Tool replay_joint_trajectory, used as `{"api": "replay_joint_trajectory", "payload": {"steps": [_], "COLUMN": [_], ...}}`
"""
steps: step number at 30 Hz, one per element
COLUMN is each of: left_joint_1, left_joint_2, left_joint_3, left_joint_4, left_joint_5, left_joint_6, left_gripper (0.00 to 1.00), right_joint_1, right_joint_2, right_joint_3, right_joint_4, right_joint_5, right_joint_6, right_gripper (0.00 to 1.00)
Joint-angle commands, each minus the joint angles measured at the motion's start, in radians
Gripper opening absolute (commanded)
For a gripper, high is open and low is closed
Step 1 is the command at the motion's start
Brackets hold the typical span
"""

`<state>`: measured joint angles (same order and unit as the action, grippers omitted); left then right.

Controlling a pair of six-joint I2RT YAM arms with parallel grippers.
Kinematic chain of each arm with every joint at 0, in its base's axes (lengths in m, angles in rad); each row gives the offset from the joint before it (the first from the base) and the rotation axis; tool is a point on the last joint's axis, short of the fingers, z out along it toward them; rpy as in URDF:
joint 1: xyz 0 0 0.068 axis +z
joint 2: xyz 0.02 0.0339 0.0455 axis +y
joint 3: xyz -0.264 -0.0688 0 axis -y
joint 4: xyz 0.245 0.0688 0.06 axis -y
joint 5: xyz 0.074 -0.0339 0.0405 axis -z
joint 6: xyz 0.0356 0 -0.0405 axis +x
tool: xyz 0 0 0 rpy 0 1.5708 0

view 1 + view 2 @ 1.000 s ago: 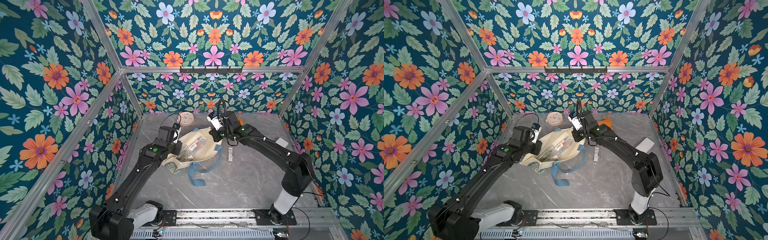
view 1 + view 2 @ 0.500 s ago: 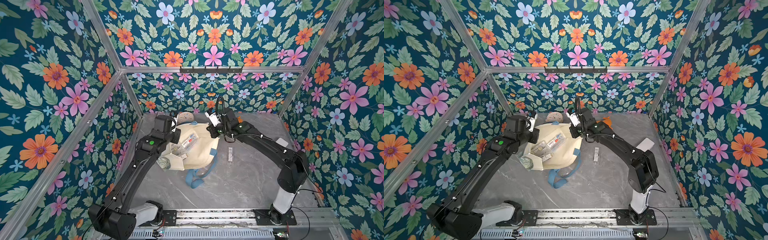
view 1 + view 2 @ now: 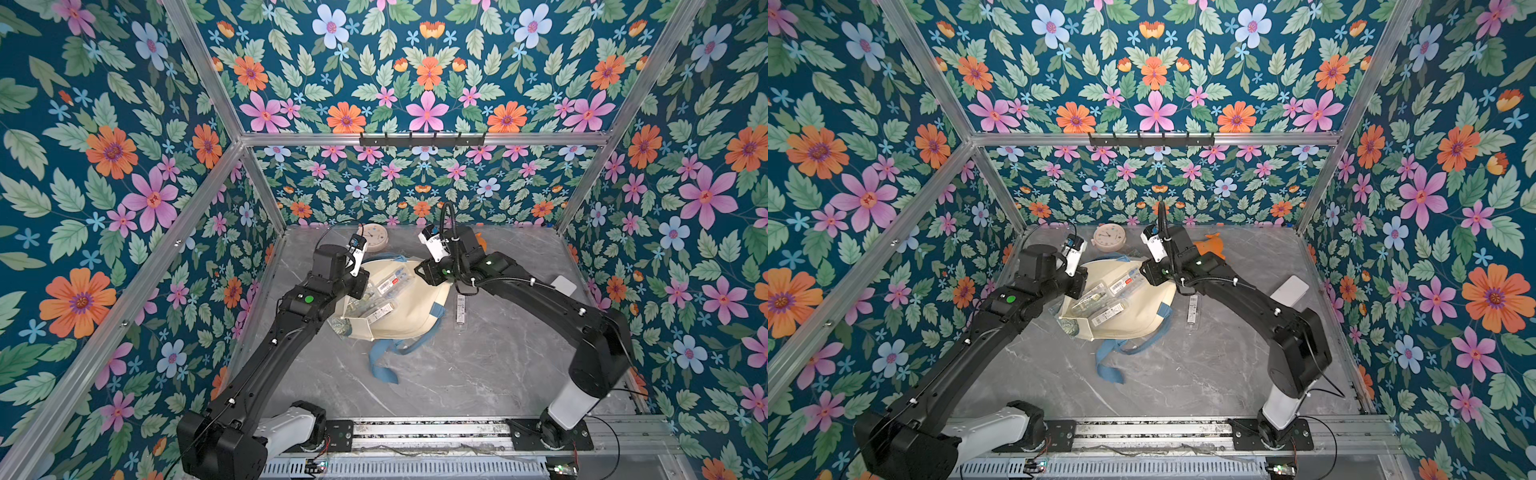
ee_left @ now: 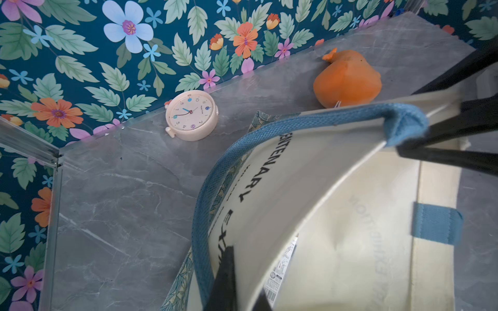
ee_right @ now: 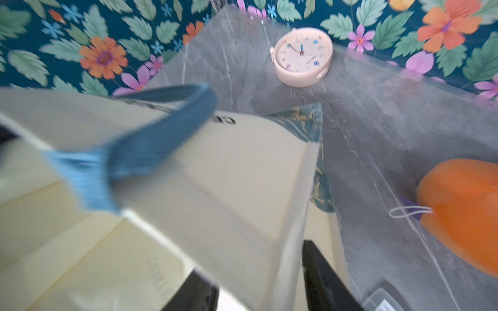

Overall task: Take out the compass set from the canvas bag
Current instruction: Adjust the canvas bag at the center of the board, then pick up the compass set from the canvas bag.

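canvas bag point(image 3: 409, 309) wider-mouthed than before, right claw point(image 5: 261, 290) now agape

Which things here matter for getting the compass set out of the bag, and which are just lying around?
Job: canvas bag; clear packets inside it, one maybe the compass set.
Lying about: clock; orange plush toy; white card; loose packet beside the bag.

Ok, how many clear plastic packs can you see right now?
4. Three clear packs overlap inside the open canvas bag; a fourth pack lies on the table beside it. Others may be hidden underneath.
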<state>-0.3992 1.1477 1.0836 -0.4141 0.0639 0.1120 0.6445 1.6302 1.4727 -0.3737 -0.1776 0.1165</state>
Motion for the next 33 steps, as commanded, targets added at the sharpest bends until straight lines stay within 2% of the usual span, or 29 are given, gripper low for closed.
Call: {"api": "replay_joint_trajectory", "payload": {"steps": [1,5,7,9,13,18,22,26,27,29,31,33], "left_joint_1": [0.0,0.0,-0.001,-0.002,-0.008,-0.013,-0.017,-0.019,-0.019,-0.019,-0.019,-0.02], "left_joint_2": [-0.012,-0.022,-0.022,-0.02,-0.025,-0.038,-0.056,-0.07,-0.07,-0.072,-0.074,-0.075], "left_joint_3": [-0.003,-0.01,-0.011,-0.012,-0.014,-0.022,-0.033,-0.055,-0.059,-0.063,-0.066,-0.069], "left_joint_4": [0.09,0.105,0.113,0.118,0.127,0.135,0.135,0.139,0.14,0.141,0.141,0.143], "left_joint_5": [0.032,0.032,0.035,0.044,0.06,0.079,0.081,0.089,0.091,0.094,0.094,0.095], "left_joint_6": [0.007,0.007,0.003,-0.002,-0.009,-0.019,-0.02,-0.022,-0.023,-0.021,-0.018,-0.016], "left_gripper": [0.0,0.0,0.0,0.0,0.0,0.0,0.0,0.0,0.0,0.0,0.0,0.0], "right_joint_1": [0.039,0.203,0.281,0.315,0.319,0.292,0.256,0.24,0.241,0.241,0.241,0.238], "right_joint_2": [-0.095,-0.149,-0.121,-0.065,0.076,0.228,0.301,0.315,0.318,0.325,0.324,0.318], "right_joint_3": [-0.065,-0.167,-0.195,-0.206,-0.199,-0.159,-0.119,-0.107,-0.096,-0.078,-0.081,-0.103], "right_joint_4": [0.009,0.131,0.197,0.236,0.264,0.281,0.266,0.275,0.266,0.262,0.27,0.267], "right_joint_5": [0.055,0.2,0.211,0.195,0.204,0.228,0.169,0.131,0.129,0.07,-0.065,-0.123], "right_joint_6": [0.119,0.225,0.257,0.293,0.327,0.344,0.412,0.441,0.423,0.304,0.066,-0.162], "right_gripper": [0.51,0.51,0.5,0.48,0.43,0.43,0.55,0.67,0.7,0.74,0.75,0.75]}}
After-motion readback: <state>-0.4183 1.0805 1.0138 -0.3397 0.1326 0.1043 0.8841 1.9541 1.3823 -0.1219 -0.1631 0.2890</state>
